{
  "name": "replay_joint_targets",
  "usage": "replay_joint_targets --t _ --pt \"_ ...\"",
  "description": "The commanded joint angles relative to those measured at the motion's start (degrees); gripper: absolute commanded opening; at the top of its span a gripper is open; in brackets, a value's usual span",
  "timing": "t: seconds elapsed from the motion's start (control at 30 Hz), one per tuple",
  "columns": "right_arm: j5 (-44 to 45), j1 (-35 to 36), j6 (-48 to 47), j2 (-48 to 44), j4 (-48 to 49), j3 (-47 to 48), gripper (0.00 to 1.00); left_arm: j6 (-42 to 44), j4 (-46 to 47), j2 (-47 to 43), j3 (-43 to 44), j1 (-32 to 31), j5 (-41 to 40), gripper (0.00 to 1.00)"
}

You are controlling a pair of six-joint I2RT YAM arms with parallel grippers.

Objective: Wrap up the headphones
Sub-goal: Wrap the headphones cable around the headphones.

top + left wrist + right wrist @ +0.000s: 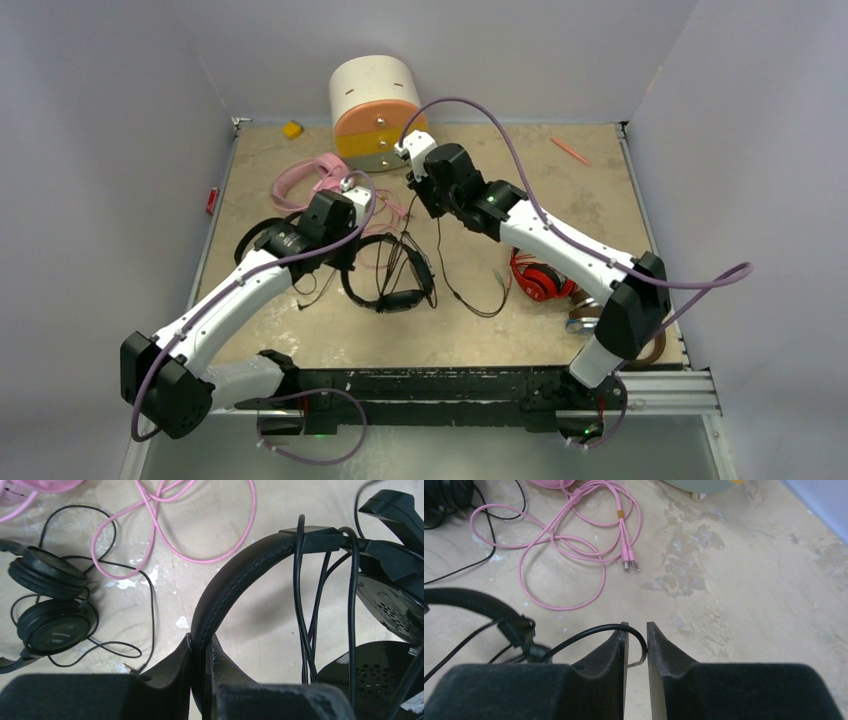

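A stained beige counter [560, 200] sits between pale walls, with a round white, orange and yellow drawer box [375, 105] at its far edge. From above, the black headphones [385, 295] lie in front of the drawer box.

Only my left wrist view shows the grip. My left end effector [199, 642] is clamped narrowly on their padded headband, which has cable loops draped over it.

Only my right wrist view shows my right end effector [637, 627], nearly closed with the black cable [594, 630] loose between its fingers.

The pink headphones [310, 180] lie just left of the drawer box, and their pink cable [574, 545] spreads in loose loops. A second black pair [50, 605] lies further left and forward. The red headphones [535, 280] lie well right and forward of the drawer box. A brown pair [590, 320] beside them is mostly hidden behind my right arm [560, 245].
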Motion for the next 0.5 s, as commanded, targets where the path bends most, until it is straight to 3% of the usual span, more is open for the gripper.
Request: replay_joint_targets --t 0.0,0.23,0.47 --pt "-12.8 -3.47 0.48 3.47 2.94 2.89 0.21 0.37 -1.01 -1.75 2.81 -0.3 7.06 0.0" --pt "-34.68 -9.77 6.33 3.23 13.33 -7.96 0.17 -1.39 -0.25 -6.11 2.7 -0.33 15.96 0.0" --pt "-40.34 -10.18 12.44 -0.1 24.07 -19.77 0.17 -4.45 -2.32 -9.24 5.1 -0.29 20.21 0.0"
